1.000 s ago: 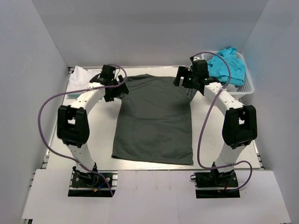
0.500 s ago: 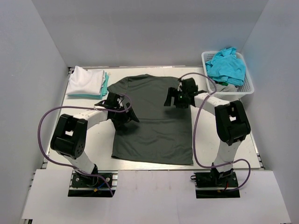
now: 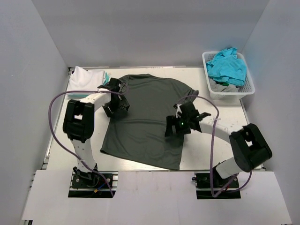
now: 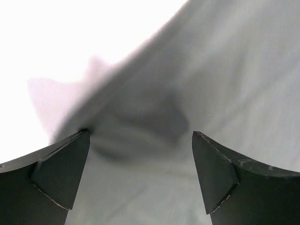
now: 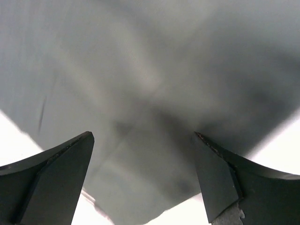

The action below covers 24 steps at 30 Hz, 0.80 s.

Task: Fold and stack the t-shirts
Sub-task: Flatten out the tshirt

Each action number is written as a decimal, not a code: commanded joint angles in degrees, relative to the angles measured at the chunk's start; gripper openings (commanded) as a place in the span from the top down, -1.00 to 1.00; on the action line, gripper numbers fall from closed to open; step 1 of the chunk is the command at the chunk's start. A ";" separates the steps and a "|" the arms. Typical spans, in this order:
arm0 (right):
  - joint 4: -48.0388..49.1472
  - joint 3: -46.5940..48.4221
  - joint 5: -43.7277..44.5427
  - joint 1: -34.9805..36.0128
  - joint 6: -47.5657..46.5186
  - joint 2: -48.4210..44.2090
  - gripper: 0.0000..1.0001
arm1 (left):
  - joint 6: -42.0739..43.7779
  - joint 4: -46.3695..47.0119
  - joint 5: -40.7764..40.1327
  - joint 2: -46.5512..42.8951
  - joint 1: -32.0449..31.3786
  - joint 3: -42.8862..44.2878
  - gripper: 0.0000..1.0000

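Observation:
A dark charcoal t-shirt (image 3: 145,105) lies spread flat and slightly skewed on the table. My left gripper (image 3: 118,108) is open, low over its left side below the sleeve. In the left wrist view the gripper (image 4: 140,136) has grey cloth (image 4: 225,70) and the shirt's edge between its jaws. My right gripper (image 3: 172,127) is open, low over the shirt's right side. In the right wrist view the gripper (image 5: 143,136) straddles dark cloth (image 5: 150,56) near an edge. A folded white t-shirt (image 3: 84,77) lies on a teal one (image 3: 106,77) at the back left.
A white lattice basket (image 3: 248,89) at the back right holds turquoise t-shirts (image 3: 227,65) and some grey cloth. Grey walls close in the table on three sides. Purple cables loop off both arms.
Both grippers came down from the shirt's shoulders onto its body. The shirt has skewed, its hem swung left and the right sleeve now spread out. The right gripper moved nearer, the left less so.

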 commanded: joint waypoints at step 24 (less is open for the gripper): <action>-12.33 50.16 16.43 -0.98 -4.12 24.21 -0.81 | 0.35 3.00 15.90 -26.28 -0.68 -18.71 -0.99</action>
